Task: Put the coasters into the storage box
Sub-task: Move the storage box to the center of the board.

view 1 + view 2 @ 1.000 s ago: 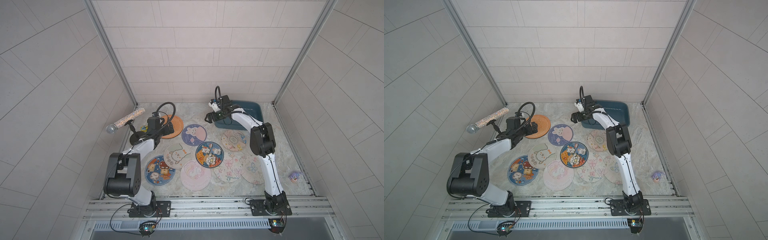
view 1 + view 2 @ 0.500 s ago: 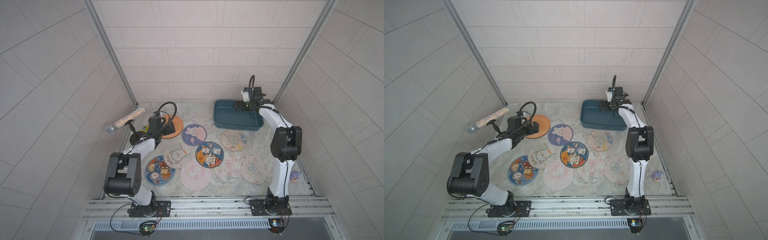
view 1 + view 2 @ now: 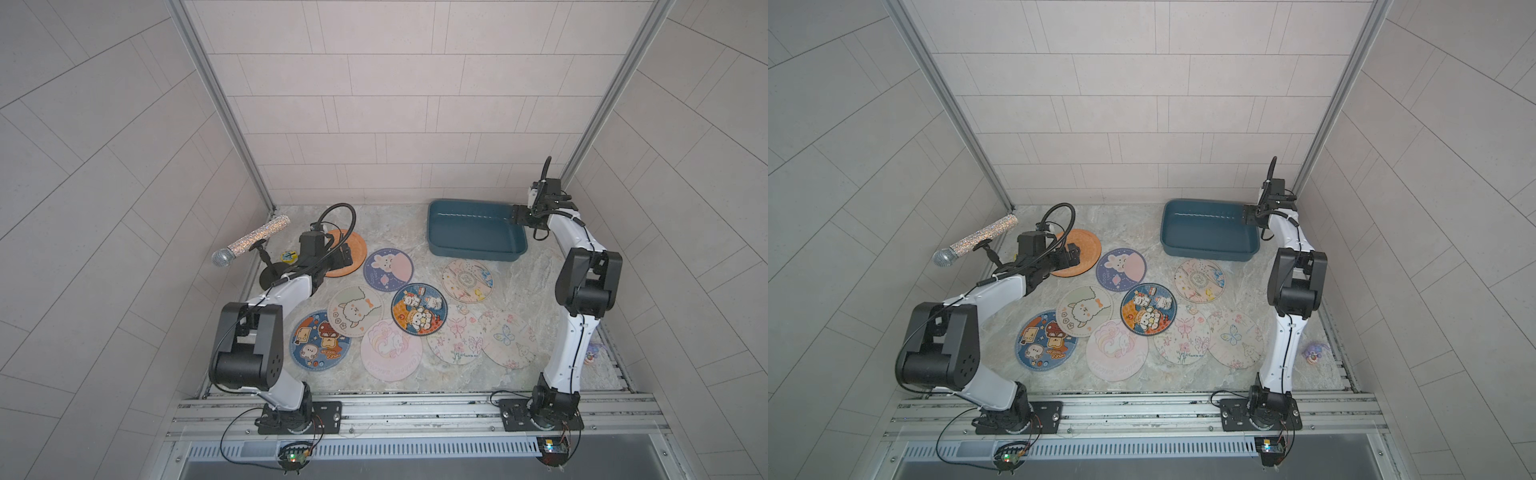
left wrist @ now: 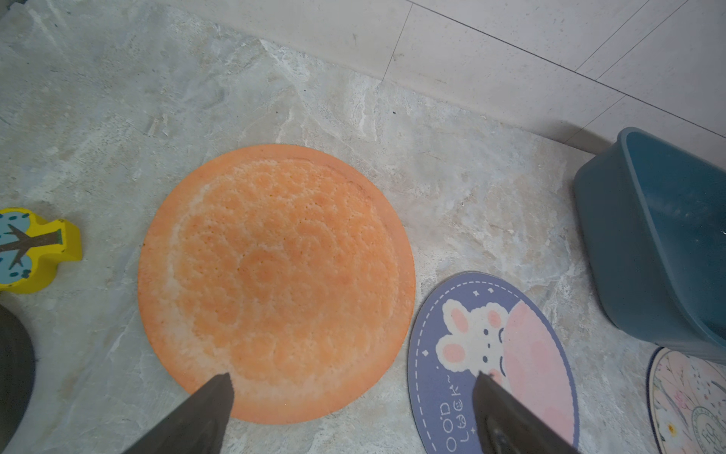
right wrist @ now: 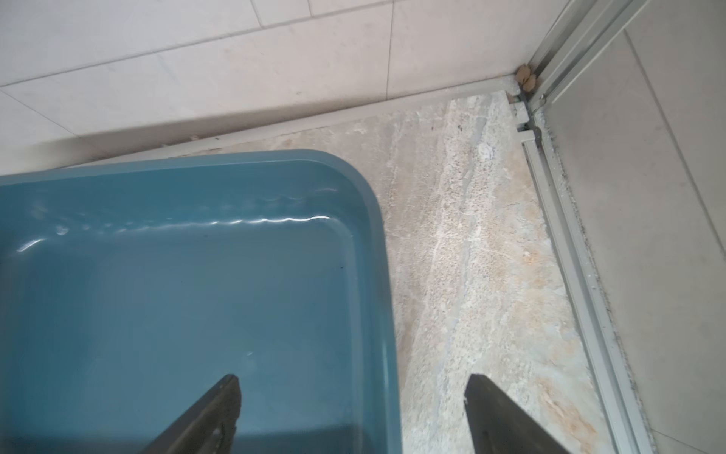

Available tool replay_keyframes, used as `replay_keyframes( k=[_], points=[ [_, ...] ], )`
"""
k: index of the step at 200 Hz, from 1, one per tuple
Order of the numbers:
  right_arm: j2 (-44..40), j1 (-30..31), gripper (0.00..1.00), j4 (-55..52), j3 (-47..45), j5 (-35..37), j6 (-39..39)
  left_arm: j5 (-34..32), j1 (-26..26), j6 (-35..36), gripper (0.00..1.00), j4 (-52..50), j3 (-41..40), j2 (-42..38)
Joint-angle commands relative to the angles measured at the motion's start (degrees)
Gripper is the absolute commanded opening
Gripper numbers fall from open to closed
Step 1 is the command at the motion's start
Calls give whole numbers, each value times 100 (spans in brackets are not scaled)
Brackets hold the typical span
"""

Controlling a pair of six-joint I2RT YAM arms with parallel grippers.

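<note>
Right arm: swings from the box's [image 3: 473, 251] left end to its right end.
Right gripper [image 5: 353, 379]: jaws spread and astride the right wall of the box, one inside, one outside, neither touching it.
Left gripper [image 4: 353, 377]: unmoved, jaws spread low over the near edge of the orange coaster [image 4: 275, 283].
Box: far right of the table [image 3: 395, 224], same spot, empty.
Coasters [image 3: 419, 309]: all nine flat on the table, left of and nearer than the box.
Meaning: nothing stowed yet. The right gripper looks set to clamp the wall, likely to steady or drag the box.
</note>
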Motion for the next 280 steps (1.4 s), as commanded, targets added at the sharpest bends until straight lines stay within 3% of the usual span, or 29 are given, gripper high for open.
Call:
replay_keyframes(
  k=[1, 126, 176, 280],
  points=[
    [381, -75, 83, -286, 219, -302, -16, 2, -45, -11, 100, -58, 162, 94],
    [781, -65, 40, -94, 208, -705, -177, -53, -58, 24, 100, -131, 267, 209],
    [795, 142, 34, -42, 265, -710, -207, -54, -71, 25, 100, -129, 281, 228],
    [1299, 975, 33, -393, 1159, -749, -35, -79, -81, -4, 100, -124, 336, 342]
  ],
)
